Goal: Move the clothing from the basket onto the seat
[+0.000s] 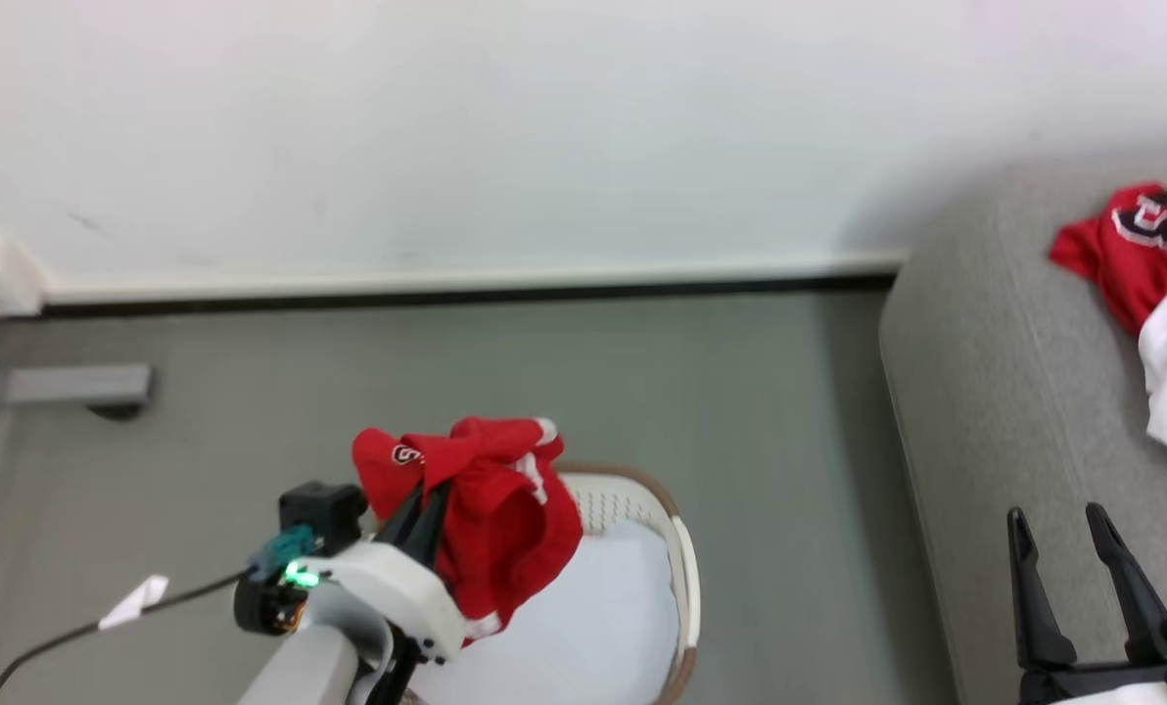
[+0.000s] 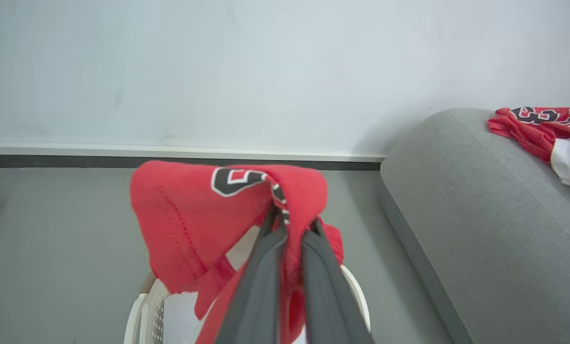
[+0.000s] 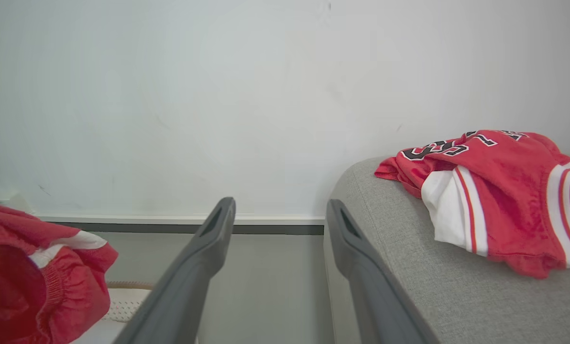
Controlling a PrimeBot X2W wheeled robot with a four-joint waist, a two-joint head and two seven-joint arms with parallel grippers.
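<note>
Just above the basket [image 1: 686, 578], the left gripper [image 1: 434, 497] holds up a red garment [image 1: 505, 509]. Its two dark fingers are squeezed together on a fold of the cloth. The rest of the cloth hangs down over the left part of the basket. The garment has white stripes and a dark number with a white edge. Inside the basket lies a pale liner [image 1: 603, 617]. The basket stands on a grey floor [image 1: 701, 392], near a white wall [image 1: 544, 127]. To the right of the basket, a little way off, is the big grey seat [image 1: 995, 392]. More red and white clothes [image 1: 1146, 255] lie in a heap on the seat, well apart from the basket. The right gripper [image 1: 1055, 519] hangs over the seat too, far to the right of the basket. Its two fingers are spread wide apart and are empty.
</note>
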